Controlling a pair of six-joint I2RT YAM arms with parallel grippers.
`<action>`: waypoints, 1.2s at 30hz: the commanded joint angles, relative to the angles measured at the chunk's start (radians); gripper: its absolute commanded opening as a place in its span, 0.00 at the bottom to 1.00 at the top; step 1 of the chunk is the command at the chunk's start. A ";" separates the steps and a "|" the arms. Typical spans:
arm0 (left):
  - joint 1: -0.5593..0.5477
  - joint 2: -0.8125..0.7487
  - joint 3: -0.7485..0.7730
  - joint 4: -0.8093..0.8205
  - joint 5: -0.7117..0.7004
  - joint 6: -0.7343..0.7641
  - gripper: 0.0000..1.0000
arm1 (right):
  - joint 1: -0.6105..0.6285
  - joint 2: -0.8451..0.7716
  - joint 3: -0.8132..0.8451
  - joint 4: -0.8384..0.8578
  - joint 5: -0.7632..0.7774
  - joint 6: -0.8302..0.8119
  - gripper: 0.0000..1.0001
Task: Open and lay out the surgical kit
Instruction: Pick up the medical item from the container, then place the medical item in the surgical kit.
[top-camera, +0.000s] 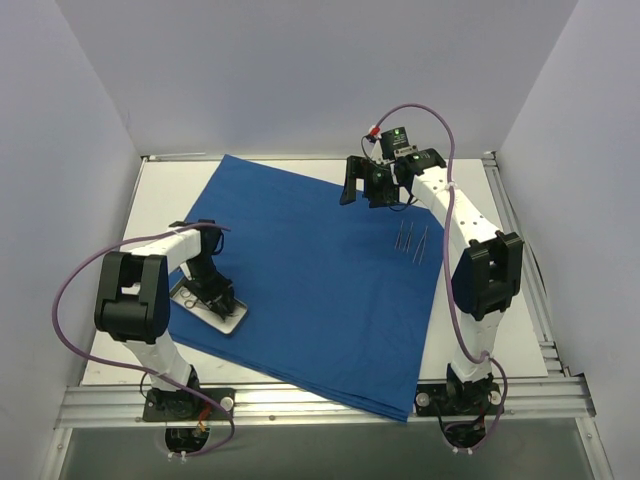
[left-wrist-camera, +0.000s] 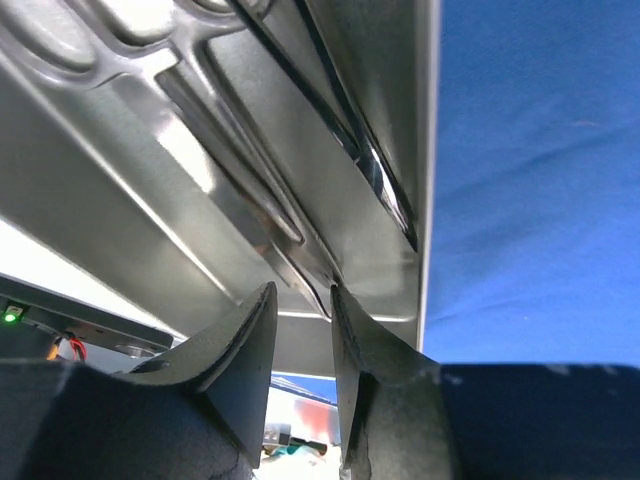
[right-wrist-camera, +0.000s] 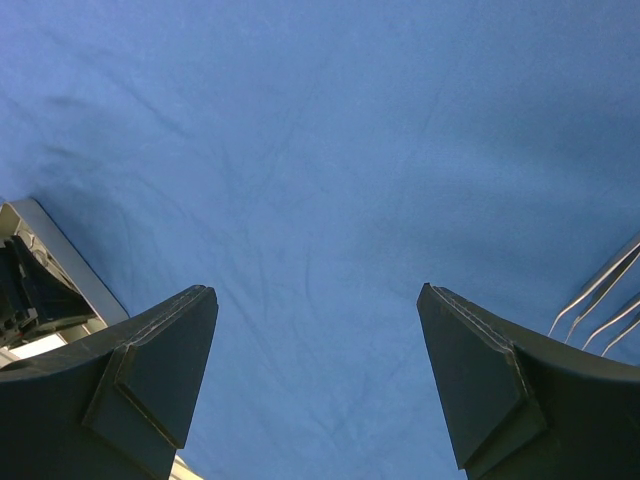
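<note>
My left hand (left-wrist-camera: 303, 292) is narrowly parted at the metal tray (left-wrist-camera: 120, 170) just ahead; whether it grips anything I cannot tell. My right hand (right-wrist-camera: 315, 290) hangs wide above the blue drape (right-wrist-camera: 300, 130), instruments (right-wrist-camera: 598, 295) beside it. I'd lift away straight, slowly.

The white tabletop (top-camera: 165, 195) shows bare at the upper left of the frame, in a strip down the right side and at the lower left. A royal-blue cloth (top-camera: 310, 270) lies spread flat on it, set askew across the middle. Its lower right corner overlaps the metal rail (top-camera: 120, 405) along the bottom.
</note>
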 joint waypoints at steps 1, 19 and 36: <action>-0.005 0.013 -0.012 0.052 0.025 -0.016 0.37 | 0.006 0.004 -0.010 0.003 -0.013 0.000 0.85; 0.029 -0.182 0.083 -0.150 0.082 -0.019 0.02 | 0.023 0.019 0.035 -0.010 -0.005 0.006 0.85; -0.136 -0.332 0.202 0.195 0.370 0.216 0.02 | 0.140 0.050 0.099 -0.023 -0.076 0.061 0.78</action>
